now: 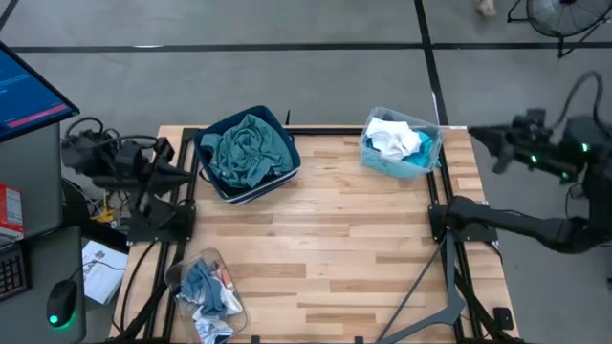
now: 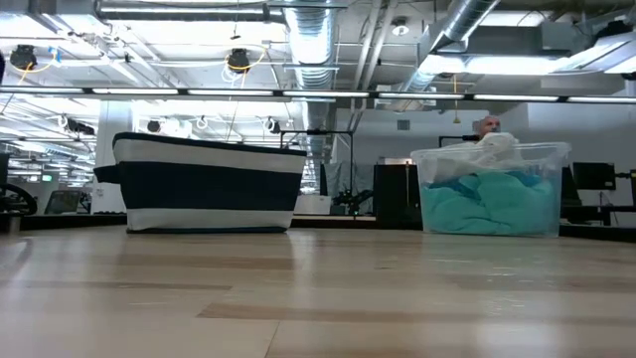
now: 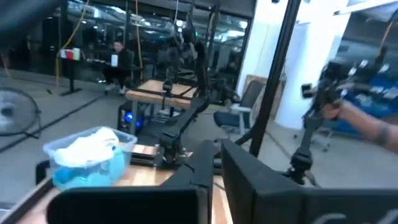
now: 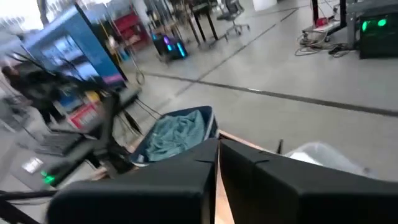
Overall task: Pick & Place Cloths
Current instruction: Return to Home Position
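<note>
Nothing loose on the counter [image 1: 325, 239]. The teal shirt [image 1: 247, 153] fills the blue bin [image 1: 283, 122] at upper centre, white and turquoise cloths [image 1: 397, 143] the upper-right tub [image 1: 432, 131], socks [image 1: 203, 287] the lower-left tub [image 1: 177, 272]. Left arm [image 1: 134, 172] and right arm [image 1: 535, 153] are moving, raised high at the sides, jaws closed and empty. Sorting looks finished.

No legible text in any view. Closest candidates:
- Monitor [image 1: 29, 91], off the table's far left corner: blue screen w/ pale lines and a red bar, chars too small to read. Right wrist view shows the same screen, just blurred.
- Red box [image 1: 9, 212] at the left edge: some print on it, unreadable.
- Paper sheet [image 1: 98, 267] on the desk by the left arm's base: dark marks, can't make out letters or nos.
</note>
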{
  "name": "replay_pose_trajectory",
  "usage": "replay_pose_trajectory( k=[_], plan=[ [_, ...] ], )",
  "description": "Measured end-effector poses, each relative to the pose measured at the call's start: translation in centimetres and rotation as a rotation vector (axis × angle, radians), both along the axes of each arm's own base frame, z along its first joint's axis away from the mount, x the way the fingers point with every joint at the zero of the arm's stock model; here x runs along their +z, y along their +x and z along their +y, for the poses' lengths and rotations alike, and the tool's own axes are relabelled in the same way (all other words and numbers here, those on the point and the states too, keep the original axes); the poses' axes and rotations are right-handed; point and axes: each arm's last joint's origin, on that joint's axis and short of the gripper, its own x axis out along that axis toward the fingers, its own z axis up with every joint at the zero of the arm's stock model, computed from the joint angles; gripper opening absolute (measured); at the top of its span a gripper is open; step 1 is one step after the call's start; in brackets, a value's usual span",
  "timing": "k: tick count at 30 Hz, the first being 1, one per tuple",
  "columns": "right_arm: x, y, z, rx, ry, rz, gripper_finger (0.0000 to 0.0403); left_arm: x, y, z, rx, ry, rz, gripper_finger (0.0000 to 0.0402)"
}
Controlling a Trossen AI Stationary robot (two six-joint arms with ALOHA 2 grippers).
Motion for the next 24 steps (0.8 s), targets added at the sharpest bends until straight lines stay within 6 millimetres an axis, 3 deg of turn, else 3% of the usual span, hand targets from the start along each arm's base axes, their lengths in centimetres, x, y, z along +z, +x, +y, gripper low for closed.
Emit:
replay_pose_trajectory(
  k=[3,6,9,12,13,17,21,24],
  plan=[
    [-3.4,-2.3,1.5,-0.006,-0.004,-0.054,0.0003,-2.4,-1.0,0.9,-0.041,-0.073,-0.008,0.001],
    [-7.7,-3.5,2.8,0.031,-0.011,-0.136,0.0002,-6.0,-1.0,0.8,-0.076,-0.151,0.03,0.0002],
    [-12.2,-3.2,3.4,0.093,-0.037,-0.223,0.0002,-9.6,-0.6,0.4,-0.066,-0.238,0.046,0.0001],
    [-14.3,-0.4,2.2,0.201,0.086,-0.13,0.0001,-12.9,0.1,-0.2,-0.074,-0.323,0.035,0.0001],
    [-14.5,0.4,1.7,0.257,0.08,-0.109,0.0001,-13.8,0.4,-0.5,-0.076,-0.355,0.02,0.0001],
    [-13.6,3.5,-0.4,0.568,-0.09,-0.301,0.0001,-16.5,1.1,-1.4,-0.132,-0.422,-0.039,0.0001],
    [-13.0,4.1,-1.1,0.623,-0.275,-0.487,0.0,-18.3,1.6,-2.1,-0.239,-0.446,-0.078,0.0001],
    [-14.1,4.1,-1.1,0.594,-0.276,-0.526,0.0,-19.6,1.9,-2.6,-0.278,-0.436,-0.07,0.0001]
  ],
)
